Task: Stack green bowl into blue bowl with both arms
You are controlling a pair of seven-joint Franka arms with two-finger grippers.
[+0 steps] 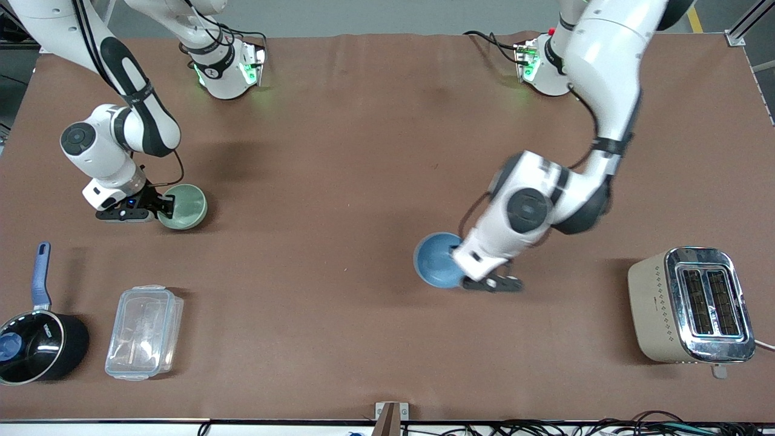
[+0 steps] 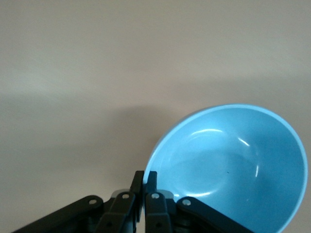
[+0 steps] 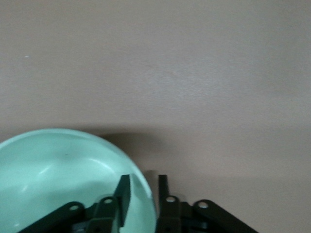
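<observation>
The blue bowl (image 1: 436,259) is near the middle of the table and tilted. My left gripper (image 1: 465,277) is shut on its rim, seen in the left wrist view (image 2: 145,178) with the blue bowl (image 2: 233,165) beside the fingers. The bowl is lifted clear of the table. The green bowl (image 1: 186,207) sits upright on the table toward the right arm's end. My right gripper (image 1: 164,206) is at its rim. In the right wrist view the gripper (image 3: 143,187) is open and straddles the rim, one finger inside the green bowl (image 3: 58,174) and one outside.
A black saucepan with a blue handle (image 1: 36,345) and a clear plastic container (image 1: 144,332) lie near the front camera at the right arm's end. A beige toaster (image 1: 690,306) stands near the front camera at the left arm's end. The brown table (image 1: 339,151) is bare between the bowls.
</observation>
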